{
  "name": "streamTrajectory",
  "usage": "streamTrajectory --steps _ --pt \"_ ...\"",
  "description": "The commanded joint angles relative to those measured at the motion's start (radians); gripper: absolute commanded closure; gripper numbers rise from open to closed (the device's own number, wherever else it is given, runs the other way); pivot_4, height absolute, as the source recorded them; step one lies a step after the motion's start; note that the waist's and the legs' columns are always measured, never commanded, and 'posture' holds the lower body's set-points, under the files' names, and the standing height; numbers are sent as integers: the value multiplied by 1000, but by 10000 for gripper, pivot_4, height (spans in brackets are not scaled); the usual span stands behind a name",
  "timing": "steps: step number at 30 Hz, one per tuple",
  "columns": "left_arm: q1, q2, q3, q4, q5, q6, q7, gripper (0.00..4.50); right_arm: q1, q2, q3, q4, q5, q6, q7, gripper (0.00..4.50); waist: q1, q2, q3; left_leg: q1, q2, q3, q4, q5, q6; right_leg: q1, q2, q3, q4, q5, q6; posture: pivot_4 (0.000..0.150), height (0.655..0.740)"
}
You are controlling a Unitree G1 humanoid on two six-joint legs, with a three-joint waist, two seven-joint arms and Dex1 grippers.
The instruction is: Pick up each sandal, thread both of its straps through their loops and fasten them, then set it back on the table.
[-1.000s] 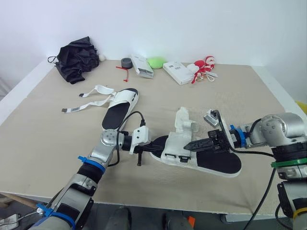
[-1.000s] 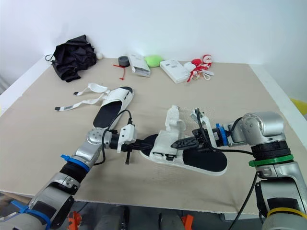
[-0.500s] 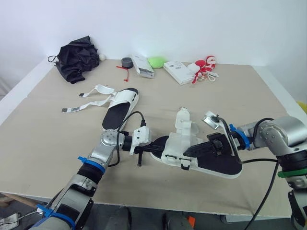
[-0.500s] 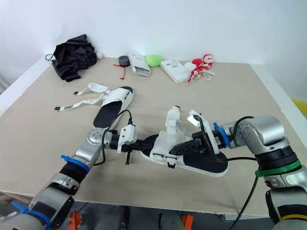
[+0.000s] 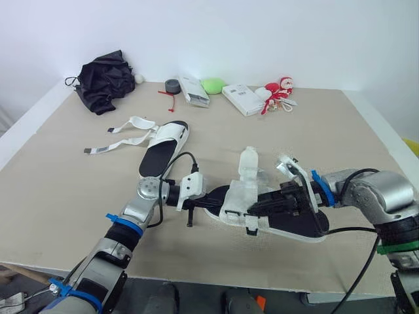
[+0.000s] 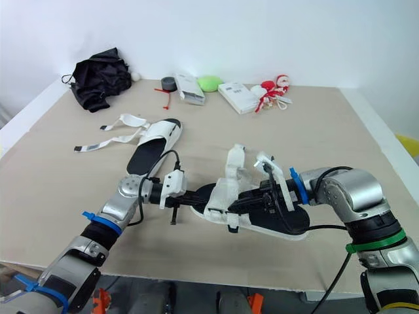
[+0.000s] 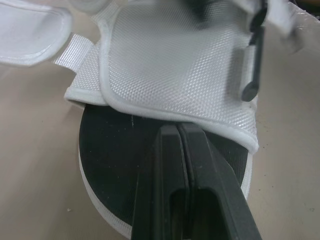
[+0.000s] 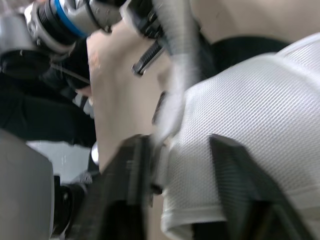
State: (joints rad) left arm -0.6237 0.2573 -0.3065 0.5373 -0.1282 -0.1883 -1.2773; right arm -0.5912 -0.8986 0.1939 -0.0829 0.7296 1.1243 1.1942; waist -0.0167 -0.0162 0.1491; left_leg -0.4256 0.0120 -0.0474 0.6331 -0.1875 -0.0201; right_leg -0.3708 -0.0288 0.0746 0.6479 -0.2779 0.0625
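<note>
Two sandals lie on the beige counter (image 5: 78, 190); the near sandal (image 5: 237, 199) is at the middle front, between the two arms, its black footbed up and its white mesh upper towards the robot's left; one white strap (image 5: 247, 160) of it stands upright. The left tool (image 5: 219, 194) has its fingers pressed together, their tips resting on the black footbed at the toe end, just short of the mesh edge. The right tool (image 5: 254, 208) reaches in from the heel side; its fingers (image 8: 131, 172) stand apart at the near edge of the mesh upper, one over it and one beyond it, and whether they press it I cannot tell. The far sandal (image 5: 162, 149) lies further back on the left, its loose straps (image 5: 127, 131) spread flat on the counter; a crumpled black fabric (image 5: 105, 82), a grey tape roll (image 5: 173, 85), two white boxes (image 5: 194, 90) and a red-and-white plush toy (image 5: 278, 88) line the far edge.
</note>
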Motion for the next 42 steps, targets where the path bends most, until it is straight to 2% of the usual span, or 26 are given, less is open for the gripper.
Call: streamTrajectory --steps 1,6,9,13,15,20,28,33,34,35,37,38,42 --pt "42 7 -65 83 71 41 -12 45000 19 -55 -97 -55 10 -43 14 10819 0 0 0 0 0 0 0 0 0 0 0 0 0 0 0 1500 7380" --pt "36 2 -65 91 73 39 -11 45000 150 -174 -272 -216 74 -71 62 10819 7 0 0 -1 0 0 0 0 0 -1 0 0 0 0 1 1500 7380" --pt "34 0 -64 96 73 37 -11 45000 307 -208 -380 -351 114 -44 34 10819 9 0 0 -1 -1 0 -1 0 0 -1 0 -1 0 -1 0 1500 7380" --pt "30 -4 -66 107 75 30 -11 45000 511 -191 -436 -532 108 -19 -71 10819 20 -1 0 -1 0 0 -1 0 -1 0 1 -1 0 -2 0 1500 7380" --pt "26 -9 -67 113 75 27 -11 45000 560 -126 -420 -577 107 33 -200 10819 21 -1 0 -1 0 1 -1 -1 -1 -1 1 -1 0 -2 0 1500 7380" --pt "7 -22 -72 141 78 14 -15 45000 538 6 -407 -578 118 94 -391 10819 21 -6 0 1 1 1 0 0 0 0 1 0 0 -3 -6 1500 7380" --pt "-16 -34 -68 175 81 -4 -22 45000 468 89 -394 -585 208 190 -496 10819 22 -5 0 1 1 1 1 1 1 0 -1 0 0 -3 -6 1500 7380" --pt "-19 -34 -71 185 87 -23 -23 45000 453 104 -374 -580 231 205 -534 25227 23 -5 0 1 1 2 1 1 2 0 -2 0 0 -3 -6 1500 7380" --pt "-21 -32 -74 186 93 -29 -22 45000 450 107 -373 -576 236 200 -534 30969 23 -5 0 0 1 2 1 1 1 0 -3 -1 -1 -4 -6 1500 7380" --pt "-23 -30 -77 187 98 -36 -23 45000 446 107 -374 -572 244 201 -536 33636 23 -5 0 0 0 2 1 1 1 0 -3 -1 -1 -4 -5 1500 7380" --pt "-26 -25 -81 187 107 -47 -24 45000 445 103 -378 -573 258 198 -533 42892 24 -5 0 -1 0 1 1 1 1 0 -3 -1 -1 -4 -5 1500 7380" --pt "-28 -24 -81 190 110 -51 -24 45000 447 98 -377 -574 261 194 -530 44671 24 -5 0 -2 0 1 1 1 1 0 -3 -1 -1 -3 -4 1500 7380" --pt "-45 -14 -87 201 125 -75 -26 45000 465 69 -393 -614 328 180 -475 44671 24 -5 0 -3 0 1 1 1 2 0 -3 -1 -1 -1 -1 1500 7380"
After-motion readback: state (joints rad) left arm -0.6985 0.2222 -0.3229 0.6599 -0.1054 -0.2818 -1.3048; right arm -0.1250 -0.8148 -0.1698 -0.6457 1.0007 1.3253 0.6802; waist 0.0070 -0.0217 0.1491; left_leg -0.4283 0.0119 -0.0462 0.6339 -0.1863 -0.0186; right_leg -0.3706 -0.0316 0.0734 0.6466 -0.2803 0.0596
